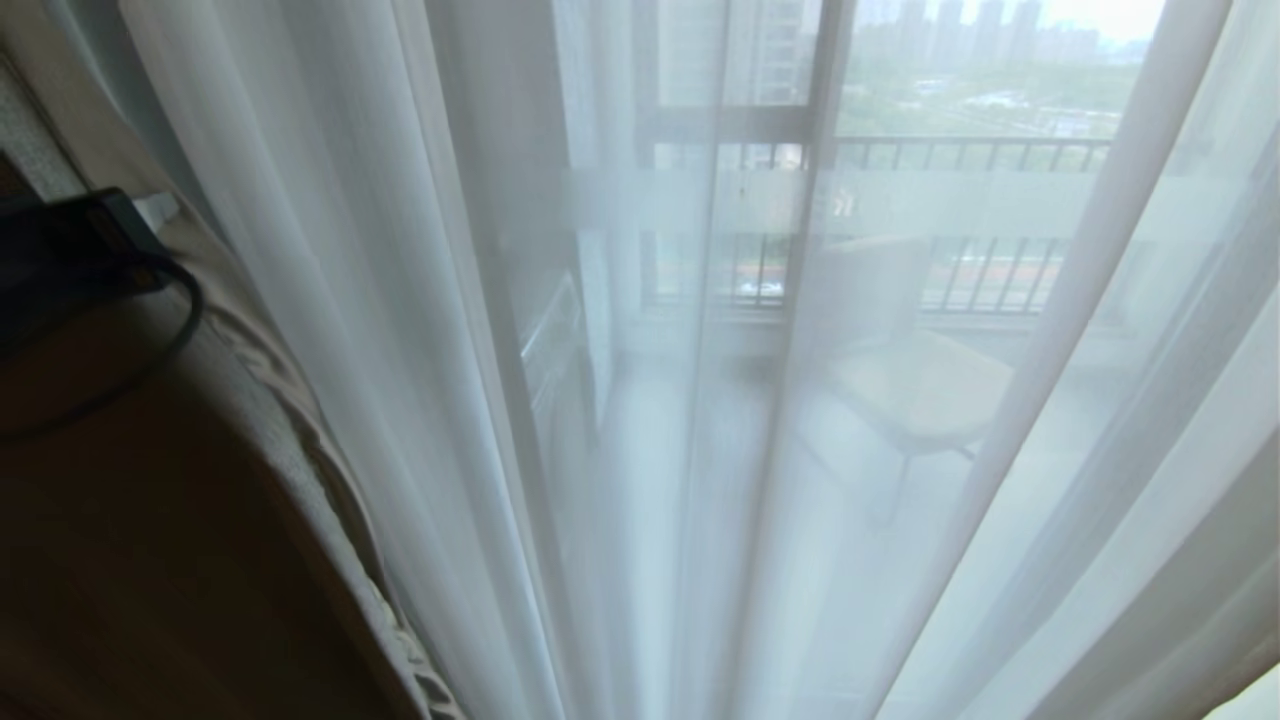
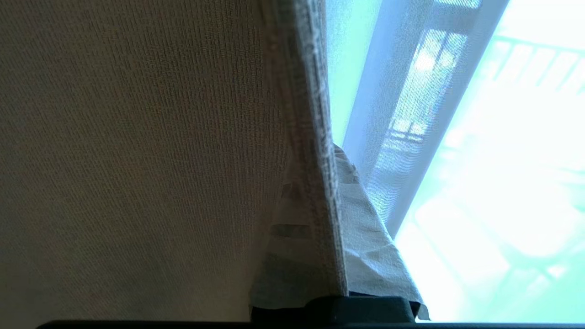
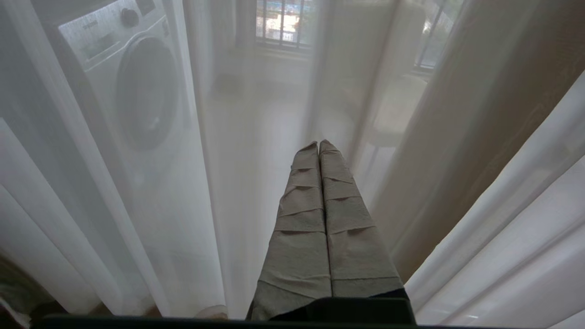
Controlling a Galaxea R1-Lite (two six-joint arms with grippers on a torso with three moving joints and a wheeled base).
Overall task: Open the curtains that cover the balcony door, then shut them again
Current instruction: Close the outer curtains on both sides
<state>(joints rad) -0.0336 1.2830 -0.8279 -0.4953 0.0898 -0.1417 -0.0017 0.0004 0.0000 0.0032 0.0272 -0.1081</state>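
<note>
While the white sheers (image 1: 420, 330) hang drawn across the balcony door (image 1: 800, 250), the beige drape (image 1: 290, 430) is bunched at the robot's left. The left gripper (image 2: 336, 151) has its fingers (image 2: 365, 237) closed on the drape's hemmed edge. The right gripper (image 3: 319, 145) is parked low, fingers pressed together and empty, facing the sheers. Behind the sheers, a washing machine (image 3: 128, 77), a chair (image 1: 900, 370) and a railing (image 1: 960, 155) show on the balcony.
</note>
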